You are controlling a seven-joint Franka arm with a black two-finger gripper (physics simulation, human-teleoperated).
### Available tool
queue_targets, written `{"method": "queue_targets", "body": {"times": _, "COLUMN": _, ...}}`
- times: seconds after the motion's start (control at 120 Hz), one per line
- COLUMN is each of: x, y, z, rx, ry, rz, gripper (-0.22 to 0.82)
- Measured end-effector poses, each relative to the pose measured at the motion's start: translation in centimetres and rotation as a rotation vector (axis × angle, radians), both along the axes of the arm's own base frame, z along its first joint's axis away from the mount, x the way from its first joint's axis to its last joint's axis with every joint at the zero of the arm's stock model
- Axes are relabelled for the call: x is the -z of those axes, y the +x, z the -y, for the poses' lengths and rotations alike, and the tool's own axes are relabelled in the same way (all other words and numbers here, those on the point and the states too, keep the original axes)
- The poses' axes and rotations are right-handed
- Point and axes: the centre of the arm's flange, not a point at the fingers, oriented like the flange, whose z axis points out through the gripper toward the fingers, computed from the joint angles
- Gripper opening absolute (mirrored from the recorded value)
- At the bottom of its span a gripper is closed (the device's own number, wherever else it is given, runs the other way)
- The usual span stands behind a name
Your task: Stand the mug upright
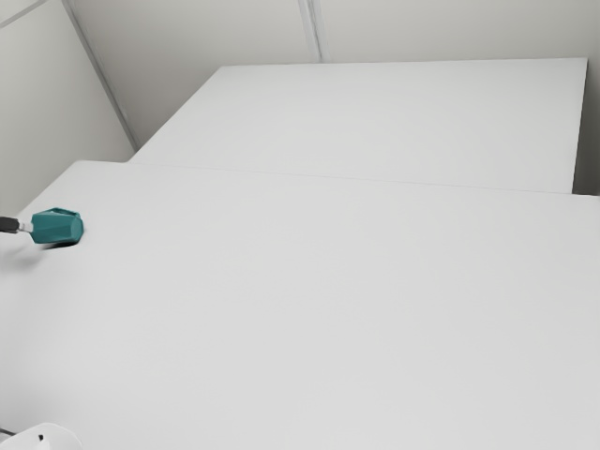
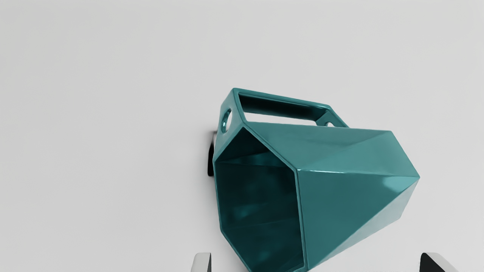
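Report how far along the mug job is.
Done, it seems: the approach, with the gripper close to the teal faceted mug. In hand: nothing gripped; the fingers stand wide open. Left: everything else, since the mug lies on its side, mouth facing sideways, on the white table. It needs gripping, turning onto its base and releasing.

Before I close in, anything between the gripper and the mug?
Nothing visible between the open gripper and the mug, which lies on its side. One caveat: a dark patch beside its mouth; can't tell if that's shadow or an object.
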Motion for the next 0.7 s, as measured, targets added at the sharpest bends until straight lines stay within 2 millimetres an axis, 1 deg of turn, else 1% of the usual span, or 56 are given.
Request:
{"method": "queue_targets", "body": {"times": 0.467, "x": 0.2, "y": -0.5, "z": 0.2, "rx": 0.070, "ry": -0.025, "rz": 0.070, "gripper": 0.60}}
{"method": "queue_targets", "body": {"times": 0.7, "x": 1.4, "y": -1.3, "z": -0.3, "rx": 0.078, "ry": -0.024, "rz": 0.084, "gripper": 0.60}}
